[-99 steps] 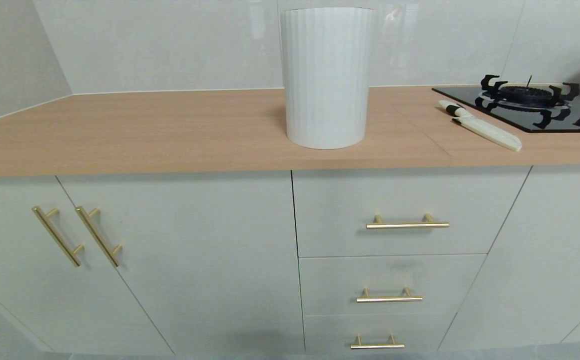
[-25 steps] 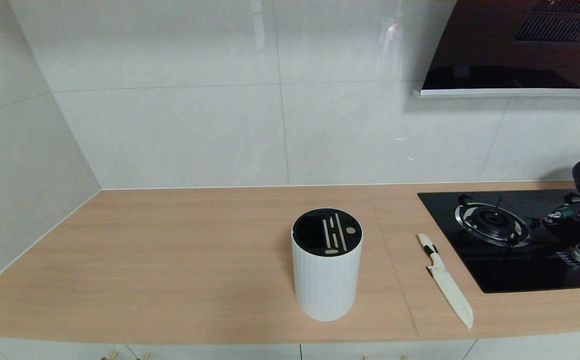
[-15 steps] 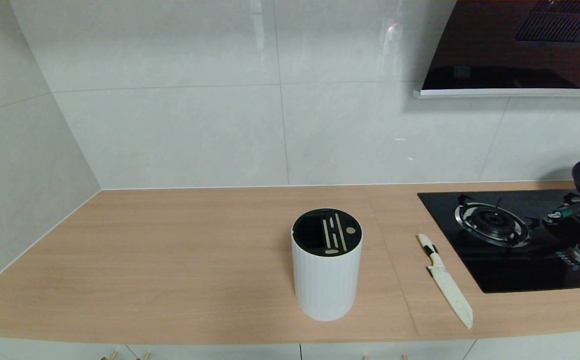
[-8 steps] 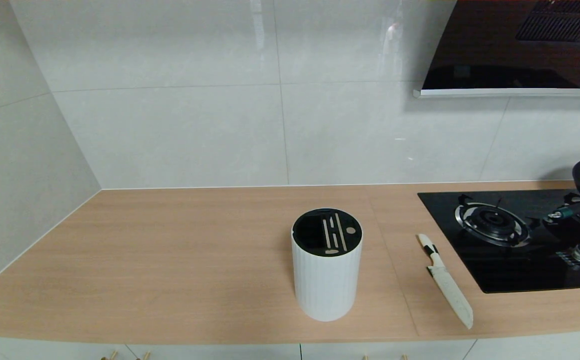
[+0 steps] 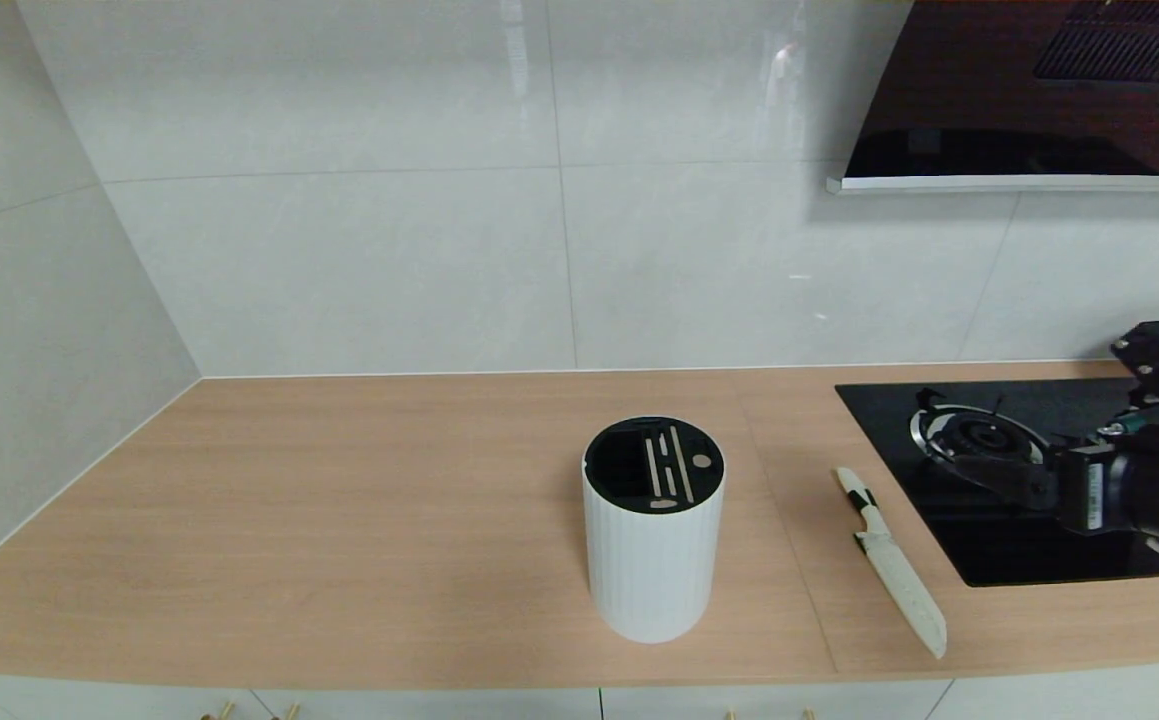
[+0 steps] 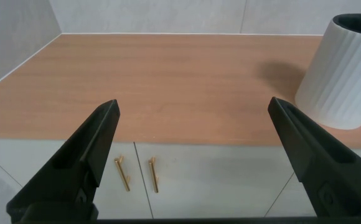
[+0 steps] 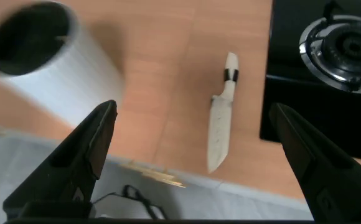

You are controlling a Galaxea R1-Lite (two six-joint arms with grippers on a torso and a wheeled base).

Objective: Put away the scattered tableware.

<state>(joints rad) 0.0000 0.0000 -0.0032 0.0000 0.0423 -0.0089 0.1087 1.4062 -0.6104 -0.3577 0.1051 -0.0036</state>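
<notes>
A white ribbed holder point(image 5: 651, 560) with a black slotted top is standing upright on the wooden countertop point(image 5: 339, 520). The knife point(image 5: 889, 560) is lying flat on the countertop to the right of the holder, near it but not touching, with its handle pointing toward the wall and its pale blade toward the front edge. The right gripper point(image 7: 193, 111) is hovering farther right of the holder, above the black hob point(image 5: 989, 555), its fingers spread wide and gripping nothing. The left gripper point(image 6: 193, 104) is hanging in front and to the left of the holder, short of the counter's front edge, its fingers also spread wide and empty.
</notes>
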